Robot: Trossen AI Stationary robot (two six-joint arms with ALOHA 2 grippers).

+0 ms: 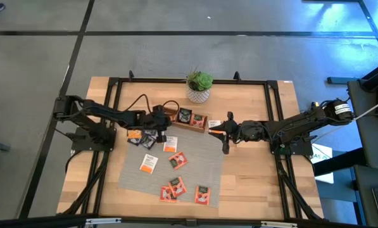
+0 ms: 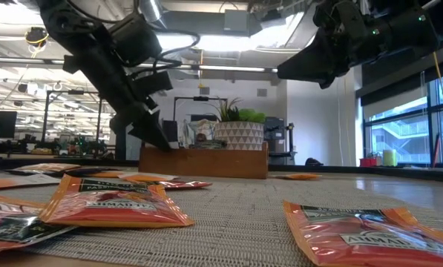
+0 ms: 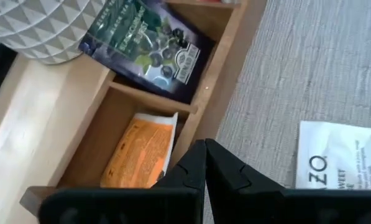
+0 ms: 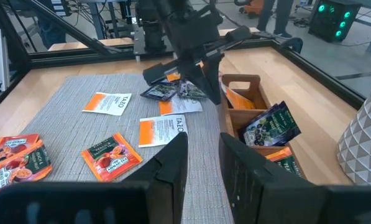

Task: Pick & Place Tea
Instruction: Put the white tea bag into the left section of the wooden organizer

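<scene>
Hovering at the tray's end, the left gripper (image 3: 204, 163) has its fingers pressed fully together with nothing between them. Its tip sits over the near wall of the wooden tray (image 3: 217, 68), just beside the end compartment.

Directly under and beside the tip: an orange packet (image 3: 141, 152) leaning in that end compartment. Next compartment out: a dark packet (image 3: 149, 50), tilted against the divider. To the other side of the fingers, on the grey mat (image 3: 309, 68), lies a white packet (image 3: 340, 171), flat.

Right gripper (image 4: 202, 155) hangs above the mat near the tray's other end, fingers parted with a gap; whether it carries anything I cannot tell. From its wrist view, red packets (image 4: 109, 154) and white-and-orange packets (image 4: 163, 130) are scattered on the mat, two of the red ones overlapping, plus a small overlapping pile (image 4: 173, 91) close by the left arm.

Risks, as judgement:
- Closed fingers so close to the tray wall: any descent or sideways sweep could knock the wall and shove the tray, tipping the leaning packets.
- Pile near the left arm: overlapped packets invite a double pick or a slipped edge.
- Flat packets on ribbed mat give little to pinch; fingers may skate over.
- Both arms converge on the tray; crowding could cause contact.
</scene>
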